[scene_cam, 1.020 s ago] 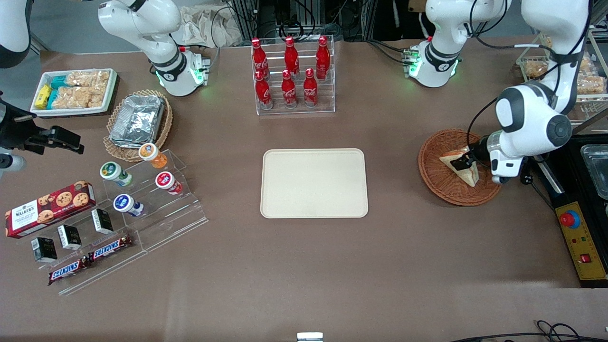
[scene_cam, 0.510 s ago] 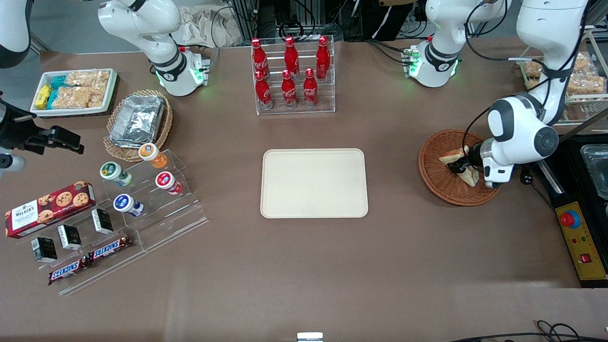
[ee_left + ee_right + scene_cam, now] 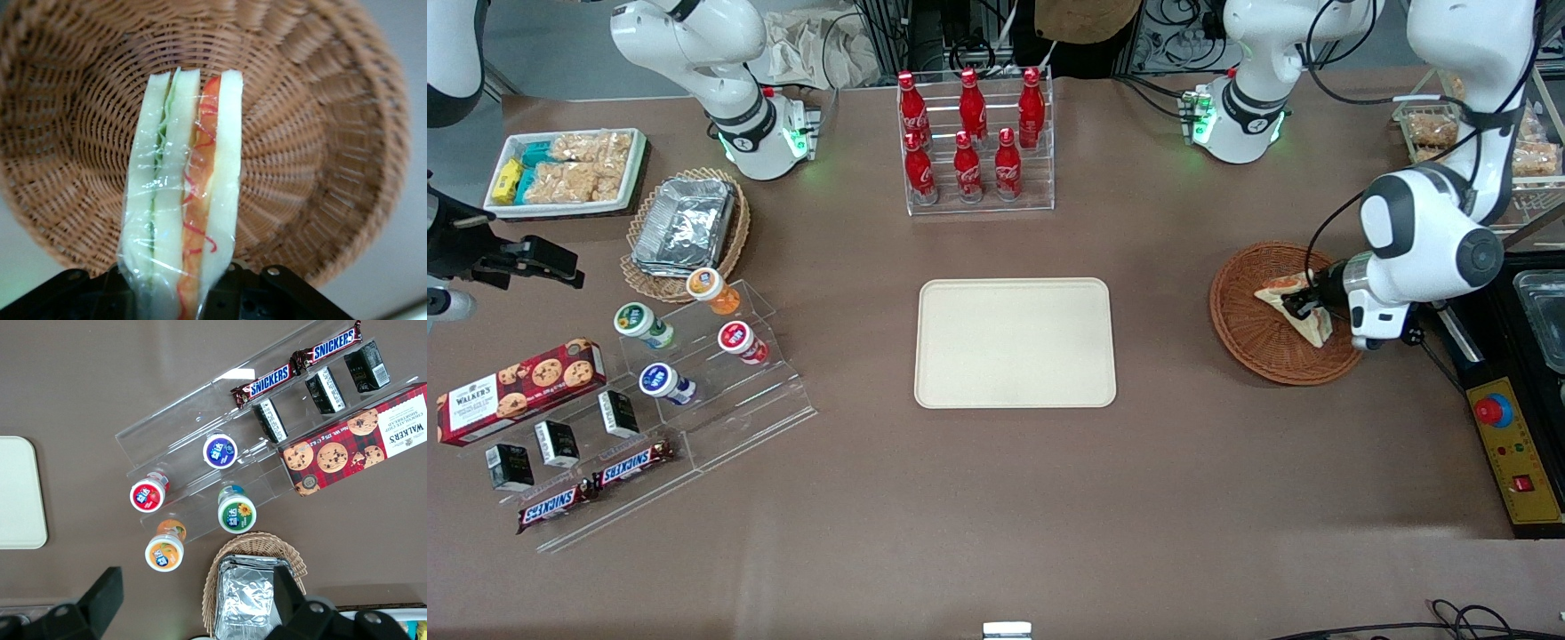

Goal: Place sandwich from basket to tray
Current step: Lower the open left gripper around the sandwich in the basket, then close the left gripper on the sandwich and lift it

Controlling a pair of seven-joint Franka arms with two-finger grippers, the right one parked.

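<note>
Since a second ago the working arm's elbow has swung a little toward the tabletop edge farthest from the front camera, but the sandwich has hardly moved, its long axis still running slantwise across the basket. At this moment the hand (image 3: 1303, 307) is closed on the sandwich (image 3: 1294, 302), its dark fingers pinching the wedge at one end; the wrist view shows the wrapped sandwich (image 3: 183, 200) standing out from the hand with its cut edge of green and red filling facing the camera, and the woven floor of the basket (image 3: 320, 133) spread below it. Whether the wedge is fully clear of the wicker or only just lifted I cannot tell from the front view, but it hangs within the ring of the basket (image 3: 1240, 329), over the part nearest the working arm's end of the tabletop. The tray (image 3: 1015, 343) lies flat and bare at the middle of the tabletop, well apart from the basket and toward the parked arm's end from it. Judging by that, the grasp looks made and the carry comes next: the hand must rise over the basket rim, then travel sideways toward the tray. A rack of red bottles (image 3: 971, 133) stands near the edge farthest from the camera, out of that path.
</note>
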